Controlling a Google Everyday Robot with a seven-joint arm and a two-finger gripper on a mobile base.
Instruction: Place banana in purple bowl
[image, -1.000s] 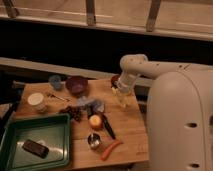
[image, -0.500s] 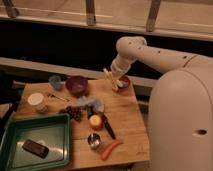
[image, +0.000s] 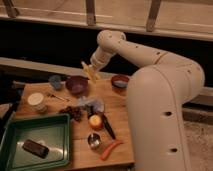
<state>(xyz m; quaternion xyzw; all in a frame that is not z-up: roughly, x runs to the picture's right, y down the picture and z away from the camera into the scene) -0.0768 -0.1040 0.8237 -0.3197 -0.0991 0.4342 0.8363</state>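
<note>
Over the back edge of the wooden table, camera view: the gripper hangs at the end of the bent arm, just right of and above the purple bowl. The banana sits at its tip, clear of the table and tilted. As nothing else supports the fruit, the jaws are judged to be clamped on it, though they cannot be made out separately.

Change noted: a second ago the gripper and banana stood over the right part of the table, close to the robot's body. Half a second ago they were higher and further left. Now they have travelled left again, past the reddish-brown bowl, and the banana's lower end is near the purple bowl's right rim. The bowl itself has not moved, and neither has the blue cup beside it.

Finding: the carry phase is nearly done. The banana is not yet over the bowl's centre, so a short further shift left and a descent appear to remain before release.

Risk: releasing at this position could drop the banana on the rim or onto the table.
</note>
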